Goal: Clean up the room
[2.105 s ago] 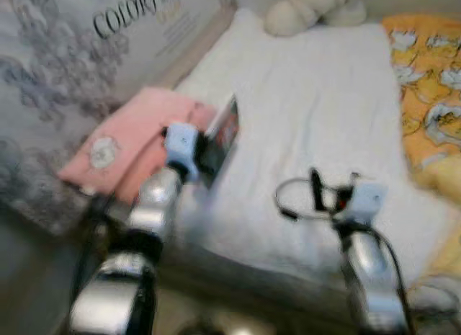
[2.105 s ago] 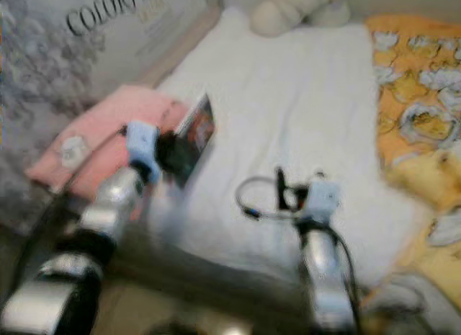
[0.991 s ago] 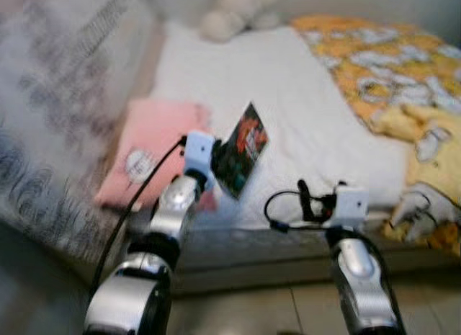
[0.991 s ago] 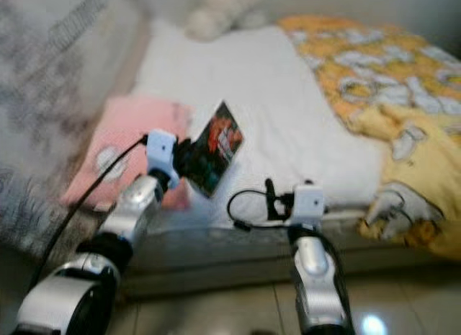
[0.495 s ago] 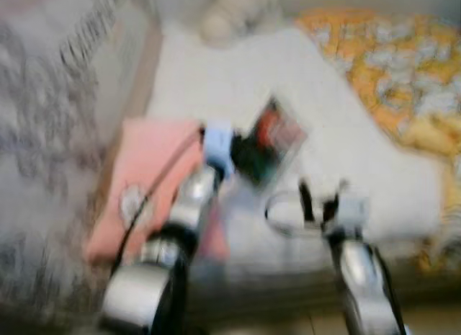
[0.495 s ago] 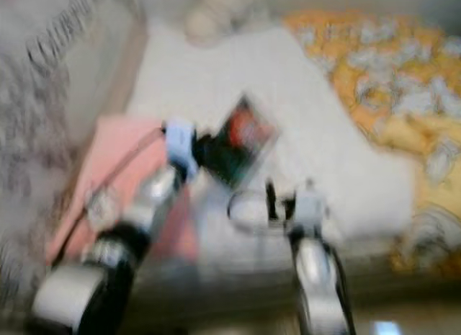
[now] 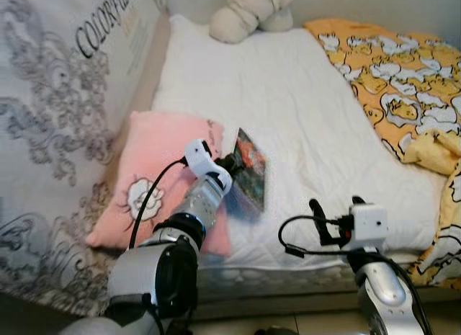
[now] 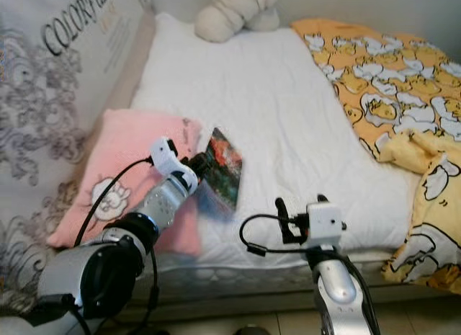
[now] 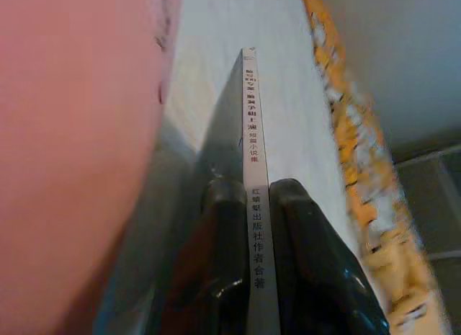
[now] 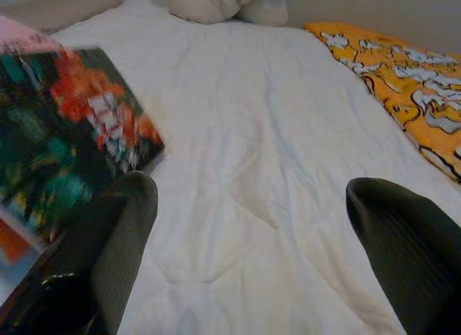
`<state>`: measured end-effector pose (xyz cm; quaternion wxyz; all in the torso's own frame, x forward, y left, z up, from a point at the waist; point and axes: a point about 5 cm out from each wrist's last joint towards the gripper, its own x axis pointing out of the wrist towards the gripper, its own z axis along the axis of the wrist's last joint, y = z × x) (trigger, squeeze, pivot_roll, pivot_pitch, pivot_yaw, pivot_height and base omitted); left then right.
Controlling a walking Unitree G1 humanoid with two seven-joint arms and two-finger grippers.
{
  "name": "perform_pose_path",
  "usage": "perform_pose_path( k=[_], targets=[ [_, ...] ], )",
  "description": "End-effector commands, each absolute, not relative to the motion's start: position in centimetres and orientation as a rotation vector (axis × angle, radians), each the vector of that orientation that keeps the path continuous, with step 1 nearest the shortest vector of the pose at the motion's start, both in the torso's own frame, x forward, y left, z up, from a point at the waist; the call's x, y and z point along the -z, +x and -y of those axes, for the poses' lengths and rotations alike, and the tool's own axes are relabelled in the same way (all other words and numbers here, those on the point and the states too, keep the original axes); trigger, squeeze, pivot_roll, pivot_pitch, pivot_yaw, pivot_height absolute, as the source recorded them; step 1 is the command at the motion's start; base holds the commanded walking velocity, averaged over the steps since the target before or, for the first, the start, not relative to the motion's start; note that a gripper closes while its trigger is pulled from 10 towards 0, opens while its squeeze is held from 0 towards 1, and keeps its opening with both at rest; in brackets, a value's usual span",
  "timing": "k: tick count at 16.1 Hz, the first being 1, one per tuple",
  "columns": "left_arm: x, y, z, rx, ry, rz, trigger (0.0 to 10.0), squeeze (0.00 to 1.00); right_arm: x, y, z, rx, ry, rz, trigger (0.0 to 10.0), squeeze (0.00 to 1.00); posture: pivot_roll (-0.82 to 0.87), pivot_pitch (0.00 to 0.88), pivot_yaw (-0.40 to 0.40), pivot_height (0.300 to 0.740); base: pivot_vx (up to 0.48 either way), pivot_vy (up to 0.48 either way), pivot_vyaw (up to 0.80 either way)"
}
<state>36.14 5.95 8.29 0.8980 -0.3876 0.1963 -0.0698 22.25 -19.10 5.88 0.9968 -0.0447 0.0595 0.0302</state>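
Pink pillow (image 7: 160,169) is being taken as the landmark: just beside its inner edge, above the white mattress (image 7: 302,112), a book (image 7: 248,171) is being held on edge, its spine clamped between the left gripper's (image 9: 253,198) fingers. The right gripper (image 10: 252,220) is being kept spread and empty, nearer the mattress's foot edge. The tidying is judged barely begun: the book is being carried, not yet put away, and the yellow duck blanket (image 7: 403,97), well apart from the pillow, is lying rumpled.

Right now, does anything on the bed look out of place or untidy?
The yellow duck blanket lies crumpled, spilling off the bed's right edge. The book is no stray: the left gripper holds it above the white mattress.
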Motion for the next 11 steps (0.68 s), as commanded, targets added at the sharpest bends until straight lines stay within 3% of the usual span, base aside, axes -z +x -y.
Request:
perform_pose_path(
  k=[1,2,4,7,8,10,11],
  targets=[
    [-10.7,36.2,-1.5,0.245,-0.913,-0.380,10.0,0.00,-6.0,22.0,19.7,-0.049,-0.092,-0.134,10.0,0.00,-0.16,0.000,-0.063,0.740,0.000,0.000,0.00],
    [-9.5,35.9,-2.3,0.143,-0.985,-0.428,10.0,0.00,-5.7,21.8,19.5,-0.061,-0.094,-0.154,10.0,0.00,-0.17,0.000,-0.060,0.740,0.000,0.000,0.00],
    [-9.0,35.4,-1.7,0.140,-0.910,-0.443,10.0,0.00,-6.0,21.6,19.3,-0.066,-0.096,-0.153,10.0,0.00,-0.18,0.000,-0.052,0.740,0.000,0.000,0.00],
    [-15.4,35.8,3.4,0.540,-0.326,-0.103,10.0,0.00,-6.0,21.3,19.7,-0.032,-0.089,-0.149,10.0,0.00,-0.19,0.000,-0.032,0.740,0.000,0.000,0.00],
    [-17.0,35.4,4.7,0.639,-0.265,-0.007,10.0,0.00,-5.9,21.0,19.8,-0.021,-0.079,-0.152,10.0,0.00,-0.18,0.000,-0.026,0.740,0.000,0.000,0.00],
    [-18.0,35.5,5.3,0.666,-0.459,-0.032,10.0,0.00,-5.5,20.6,19.5,-0.016,-0.066,-0.166,10.0,0.00,-0.17,0.000,-0.013,0.740,0.000,0.000,0.00],
    [-16.7,36.0,4.6,0.526,-0.775,-0.218,10.0,0.00,-5.4,19.9,18.9,-0.029,-0.056,-0.180,10.0,0.00,-0.19,0.045,-0.007,0.740,0.000,0.000,0.00]
  ],
)
